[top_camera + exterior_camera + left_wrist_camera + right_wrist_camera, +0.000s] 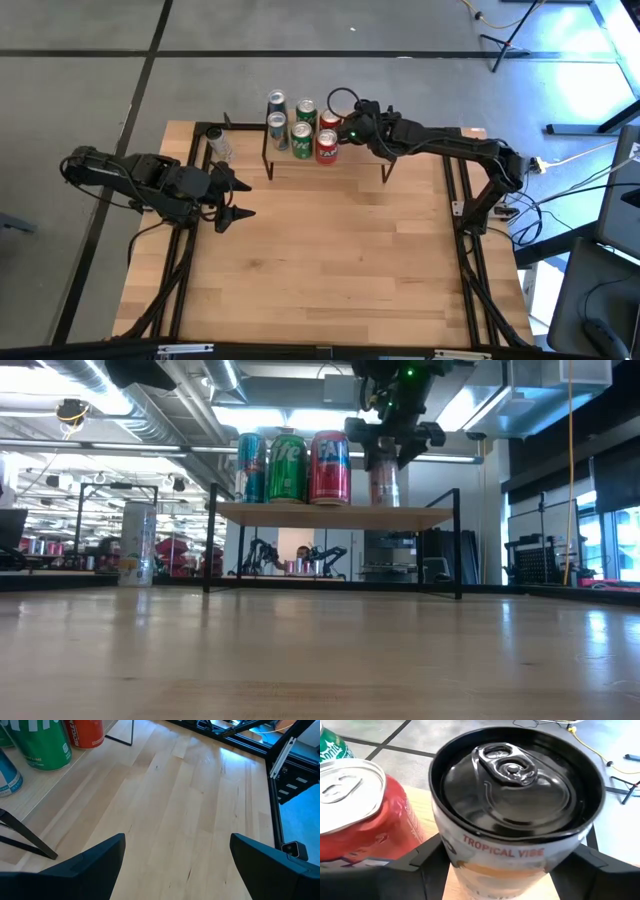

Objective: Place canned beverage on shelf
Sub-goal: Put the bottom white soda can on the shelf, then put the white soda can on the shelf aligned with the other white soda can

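The shelf [335,513], a light wood plank on thin black legs, stands at the table's far side [330,160]. It carries blue [251,467], green [287,467] and red cans [330,467]. My right gripper [392,438] is over the shelf's right part, shut on a white-and-orange can with a black top [512,795]. In the high view the gripper [353,128] hides this can. My left gripper [236,200] is open and empty above the table, near the shelf's left end. A pale can [137,543] stands on the table left of the shelf [218,146]. My right gripper pinches the black-topped can's side wall [451,851], just under its rim, between its two fingers [412,867]. The fingers come from above and from the table's right. The can stands upright with its bottom at the shelf top [384,503], beside a red can [365,820].
Bare wooden tabletop [330,260] lies in front of the shelf. Black frame rails [470,270] run along the table's sides. The shelf's right end [430,513] is bare beyond the held can.
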Tool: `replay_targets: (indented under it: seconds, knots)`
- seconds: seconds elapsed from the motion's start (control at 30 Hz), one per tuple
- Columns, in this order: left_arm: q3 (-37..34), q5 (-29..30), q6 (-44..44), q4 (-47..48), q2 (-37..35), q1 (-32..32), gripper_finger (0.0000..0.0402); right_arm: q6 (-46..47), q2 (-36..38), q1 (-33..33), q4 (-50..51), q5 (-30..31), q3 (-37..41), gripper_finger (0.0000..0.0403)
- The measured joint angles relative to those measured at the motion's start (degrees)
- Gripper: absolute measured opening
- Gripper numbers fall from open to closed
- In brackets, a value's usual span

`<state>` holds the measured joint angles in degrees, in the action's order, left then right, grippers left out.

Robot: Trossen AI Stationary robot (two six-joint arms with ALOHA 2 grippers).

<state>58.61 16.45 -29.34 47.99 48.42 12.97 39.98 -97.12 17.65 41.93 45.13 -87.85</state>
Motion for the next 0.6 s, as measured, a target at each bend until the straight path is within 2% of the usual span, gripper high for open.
replay_targets:
  seconds: [0.3,0.6]
  knots:
    - [0.0,0.0,0.0,0.0,0.0,0.0,0.0350,-1.5,0.2,0.0,0.1,0.7,-0.5,0.0331]
    - [0.0,0.0,0.0,-0.1,0.0,0.0,0.0350,-7.1,2.0,0.0,4.3,0.3,-7.0,0.0338]
